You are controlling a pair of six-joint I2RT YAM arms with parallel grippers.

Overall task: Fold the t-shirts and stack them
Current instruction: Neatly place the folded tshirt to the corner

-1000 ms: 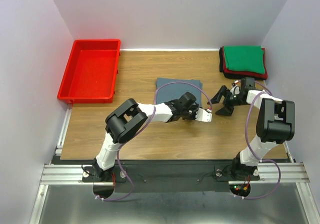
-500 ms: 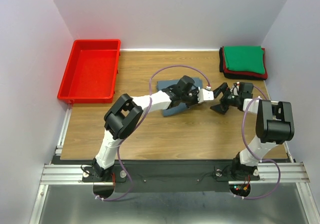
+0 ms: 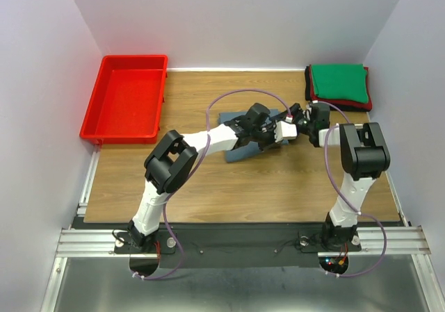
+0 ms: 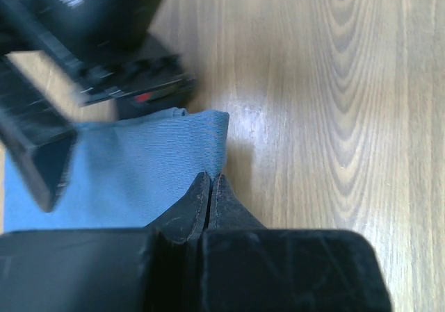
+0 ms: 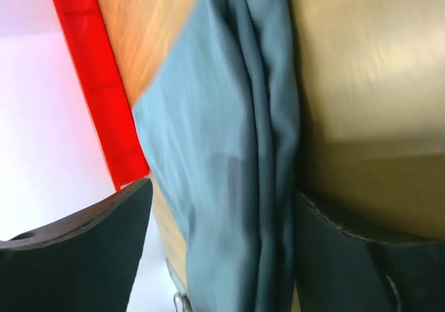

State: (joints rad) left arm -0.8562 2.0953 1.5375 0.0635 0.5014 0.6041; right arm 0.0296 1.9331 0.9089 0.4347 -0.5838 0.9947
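Reporting from the remote station: the left gripper is closed. Its two fingertips are pressed together with no gap, and they pinch the edge of the slate blue-grey t-shirt. In the left wrist view the cloth spreads ahead and to the left of these tips. Bare wooden table lies ahead and to their right. One corner of the shirt sits just ahead of the tips. The pinched edge is clear of the table.

The right gripper stands with its jaws wide apart. The layered, folded edge of the same shirt runs between the two fingers. The cloth lies close against the finger on the right of that view and partly behind the tip of the other. I see no squeeze on the cloth. In the left wrist view this gripper appears as a blurred black mass just beyond the shirt corner.

From above, both grippers sit close together at the right end of the shirt, which lies skewed mid-table. The left forearm covers part of it. A folded green t-shirt tops a stack, with red and black cloth showing beneath it, beyond and to the right of both jaws. The red tray sits well apart, far to their left.
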